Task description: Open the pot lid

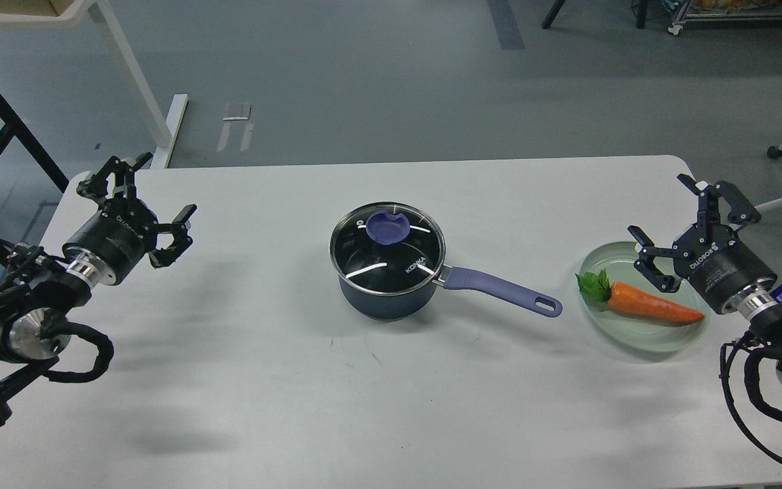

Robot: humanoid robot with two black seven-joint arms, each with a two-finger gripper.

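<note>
On the desk (241, 380) the pot (384, 299) sits mid-desk with its lid (387, 250) on, handle toward the right edge and the plate (642, 336) holding a carrot (649, 305) — both grippers, left (153, 193) and right (673, 210), spread wide, holding nothing.

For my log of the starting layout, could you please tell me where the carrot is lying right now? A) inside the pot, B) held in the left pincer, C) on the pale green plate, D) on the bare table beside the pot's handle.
C: the carrot lies on the pale green plate near the right pincer, while the lid covers the pot and both pincers are open and empty.
</note>
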